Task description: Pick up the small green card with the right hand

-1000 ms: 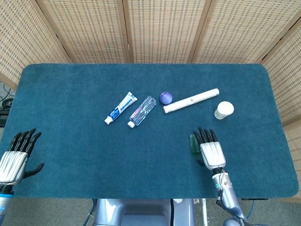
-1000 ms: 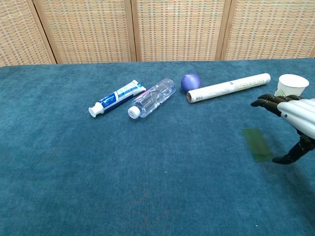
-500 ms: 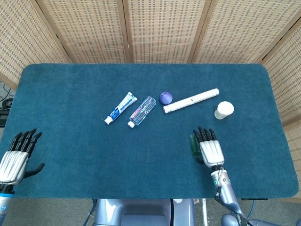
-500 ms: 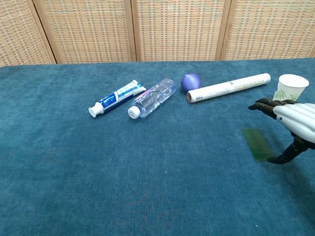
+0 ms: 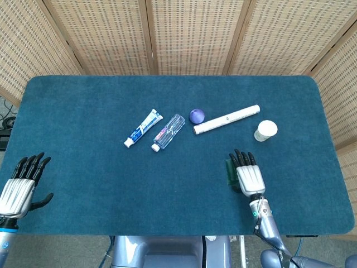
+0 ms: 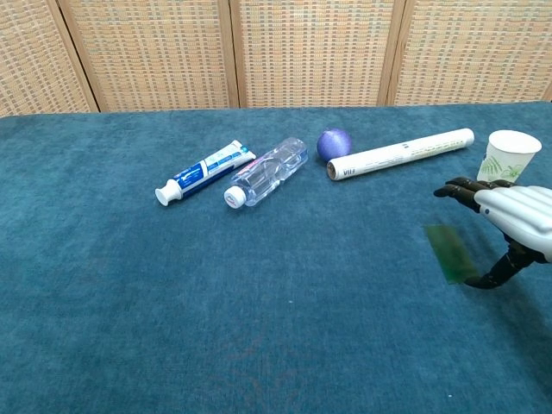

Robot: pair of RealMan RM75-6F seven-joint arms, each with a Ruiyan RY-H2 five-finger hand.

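The small green card lies flat on the blue cloth at the front right, and in the head view only a strip of this card shows beside my right hand. My right hand hovers just right of the card, fingers stretched out and apart, holding nothing. From the chest, that right hand hangs over the card's right edge with its thumb pointing down at the card's near corner. My left hand rests open at the table's front left, far from the card.
A toothpaste tube, a clear bottle, a purple ball and a white tube lie in a row across the middle. A paper cup stands just beyond my right hand.
My right hand has crept a little left toward the card and its thumb has dropped closer to the card's near corner. The left hand and the other objects have not moved.
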